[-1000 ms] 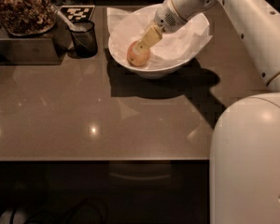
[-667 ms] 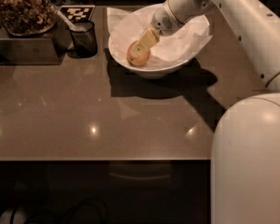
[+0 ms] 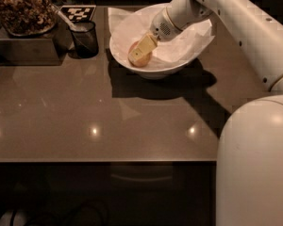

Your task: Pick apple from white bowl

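Note:
The apple [image 3: 137, 60], yellowish-orange with a reddish blush, lies in the left part of the white bowl [image 3: 177, 66], on the crumpled white paper lining. The bowl stands at the back middle of the brown table. My gripper [image 3: 142, 51] reaches down into the bowl from the upper right and sits right at the apple, covering its top and right side. The white arm runs back to the right edge of the view.
A small dark cup [image 3: 85, 38] with a spoon stands left of the bowl. A dark tray holding a container of brown snacks [image 3: 21, 11] is at the back left. A black-and-white marker tag [image 3: 78, 12] lies behind the cup. The robot's white body [image 3: 254, 164] fills the lower right.
The gripper has eased slightly down and left onto the apple. The apple and the bowl have not visibly moved.

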You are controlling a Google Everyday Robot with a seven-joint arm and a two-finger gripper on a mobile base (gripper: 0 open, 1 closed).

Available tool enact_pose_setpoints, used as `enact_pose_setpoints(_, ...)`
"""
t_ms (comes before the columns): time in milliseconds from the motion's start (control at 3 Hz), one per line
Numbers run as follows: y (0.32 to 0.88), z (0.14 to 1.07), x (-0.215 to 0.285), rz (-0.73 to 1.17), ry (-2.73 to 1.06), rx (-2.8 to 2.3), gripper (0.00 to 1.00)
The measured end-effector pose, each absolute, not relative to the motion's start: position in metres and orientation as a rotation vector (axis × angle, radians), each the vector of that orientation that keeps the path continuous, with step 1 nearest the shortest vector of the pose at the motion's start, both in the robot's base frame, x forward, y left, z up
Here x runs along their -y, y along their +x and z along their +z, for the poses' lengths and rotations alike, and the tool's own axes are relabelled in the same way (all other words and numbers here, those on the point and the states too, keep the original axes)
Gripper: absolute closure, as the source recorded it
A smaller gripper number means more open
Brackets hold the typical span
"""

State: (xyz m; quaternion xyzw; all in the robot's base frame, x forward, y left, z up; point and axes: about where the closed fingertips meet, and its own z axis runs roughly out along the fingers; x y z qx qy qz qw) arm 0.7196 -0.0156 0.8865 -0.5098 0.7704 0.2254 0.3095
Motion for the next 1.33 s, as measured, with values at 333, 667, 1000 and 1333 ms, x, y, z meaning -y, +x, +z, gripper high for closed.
enact_pose_setpoints(333,0.723,0.88,0.014,0.591,-1.323,-2.053,0.27)
enact_pose_setpoints(667,0.726,0.873,0.014,0.59,-1.308,-2.071,0.27)
enact_pose_setpoints(1000,0.726,0.873,0.014,0.59,-1.308,-2.071,0.27)
enact_pose_setpoints(1333,0.729,0.866,0.017,0.572,-1.303,-2.093,0.45)
